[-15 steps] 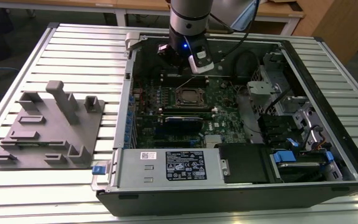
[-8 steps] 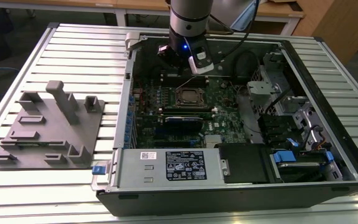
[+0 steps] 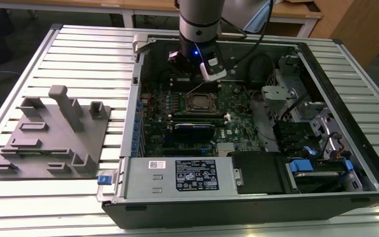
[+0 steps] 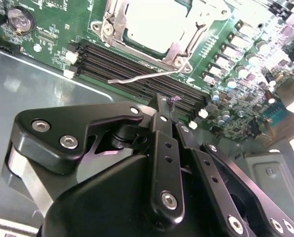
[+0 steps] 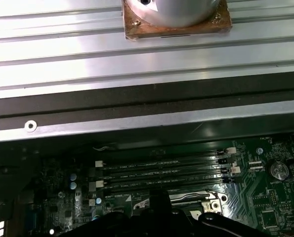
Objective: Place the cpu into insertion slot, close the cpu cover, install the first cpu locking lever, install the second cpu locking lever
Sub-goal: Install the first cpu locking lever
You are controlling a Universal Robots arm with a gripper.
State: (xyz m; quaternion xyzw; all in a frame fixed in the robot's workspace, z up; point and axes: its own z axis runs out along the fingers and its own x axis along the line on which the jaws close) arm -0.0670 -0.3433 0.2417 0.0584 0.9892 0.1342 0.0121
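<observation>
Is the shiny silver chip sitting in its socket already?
Yes, in the second wrist view the cpu lies flat inside the window of the cpu cover on the green board.

A wide aluminium table [image 3: 77, 54] of long ribbed slats is filling most of the exterior view, and strong light from above is reflecting white along its near edge. In the first wrist view its slats [image 5: 87, 54] are shining in pale bands as well. Behind the table, wooden desks [image 3: 295, 11] with light tops and pale legs are standing. At the exterior view's right a wooden panel [image 3: 357, 29] is rising, and at its left a dark grey floor [image 3: 2, 94] is showing.
</observation>
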